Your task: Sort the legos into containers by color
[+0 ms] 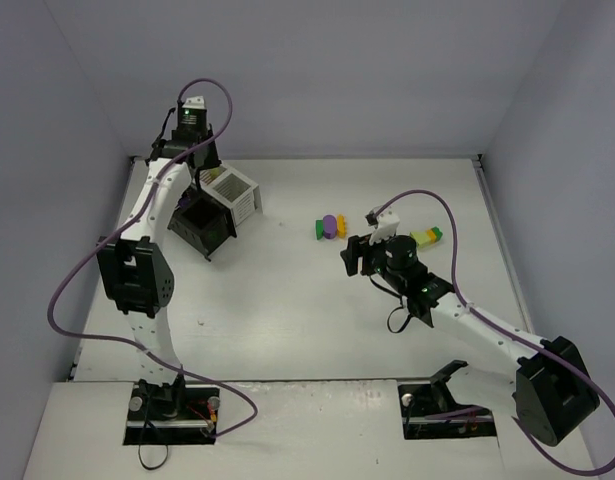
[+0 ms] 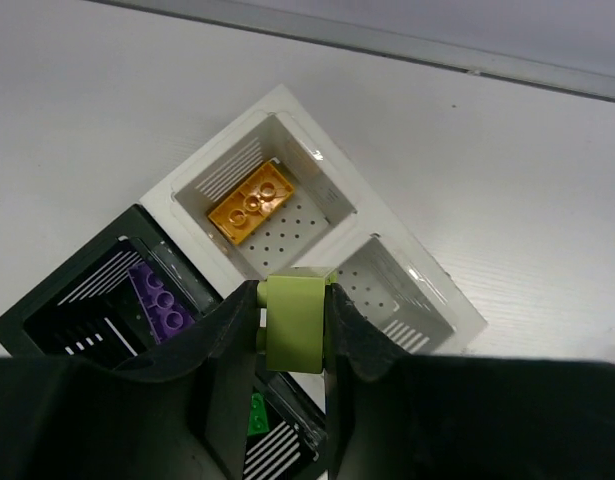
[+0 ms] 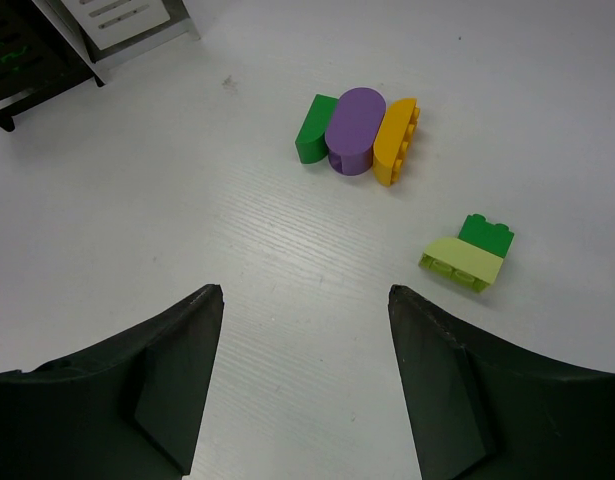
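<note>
My left gripper is shut on a lime-green brick and holds it above the containers, near the middle of the cluster. One white bin holds an orange-yellow brick. The other white bin looks empty. One black bin holds a purple brick, the other a dark green brick. My right gripper is open and empty above the table. Beyond it lie a dark green brick, a purple brick and an orange-yellow brick side by side.
A lime-green brick and a dark green brick lie together at the right, also in the top view. The bins' corner shows at the right wrist view's top left. White walls enclose the table.
</note>
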`<state>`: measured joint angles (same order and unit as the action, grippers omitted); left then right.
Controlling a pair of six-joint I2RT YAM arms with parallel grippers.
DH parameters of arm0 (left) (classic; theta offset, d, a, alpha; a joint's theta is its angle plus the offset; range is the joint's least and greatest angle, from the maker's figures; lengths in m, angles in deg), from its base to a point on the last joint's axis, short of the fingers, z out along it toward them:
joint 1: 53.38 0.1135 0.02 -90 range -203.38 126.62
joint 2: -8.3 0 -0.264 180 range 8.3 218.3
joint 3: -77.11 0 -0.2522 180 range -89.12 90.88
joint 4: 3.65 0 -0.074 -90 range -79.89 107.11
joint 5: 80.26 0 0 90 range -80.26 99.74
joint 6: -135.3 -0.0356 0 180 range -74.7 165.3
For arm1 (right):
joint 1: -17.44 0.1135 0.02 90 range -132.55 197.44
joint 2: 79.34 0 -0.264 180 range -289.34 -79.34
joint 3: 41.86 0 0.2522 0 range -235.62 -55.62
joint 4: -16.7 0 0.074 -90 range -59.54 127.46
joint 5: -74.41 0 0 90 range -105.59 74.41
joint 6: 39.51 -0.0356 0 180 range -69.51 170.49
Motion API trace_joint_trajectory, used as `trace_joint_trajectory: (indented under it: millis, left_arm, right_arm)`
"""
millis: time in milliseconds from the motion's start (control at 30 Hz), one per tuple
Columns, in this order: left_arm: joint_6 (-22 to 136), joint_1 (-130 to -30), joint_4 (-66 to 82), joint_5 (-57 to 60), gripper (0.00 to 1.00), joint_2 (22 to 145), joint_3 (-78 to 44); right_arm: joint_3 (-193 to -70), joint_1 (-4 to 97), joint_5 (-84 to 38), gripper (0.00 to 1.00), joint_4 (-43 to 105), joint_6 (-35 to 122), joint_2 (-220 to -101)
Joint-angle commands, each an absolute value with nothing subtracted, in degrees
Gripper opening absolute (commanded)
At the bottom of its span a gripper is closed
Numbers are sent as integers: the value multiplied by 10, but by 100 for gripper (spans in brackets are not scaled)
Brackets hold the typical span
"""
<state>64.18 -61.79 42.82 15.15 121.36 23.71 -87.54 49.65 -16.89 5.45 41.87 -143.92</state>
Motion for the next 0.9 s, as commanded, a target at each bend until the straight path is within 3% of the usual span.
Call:
trace_joint_trajectory:
  millis: [0,867]
  left_arm:
    - [653,-636,422,144,11,1167,233]
    - [645,-681,427,184,11,1198,196]
  right_arm:
    - [-894,495,-166,64,26,415,-1433]
    - [-895,494,-160,63,31,416,-1431]
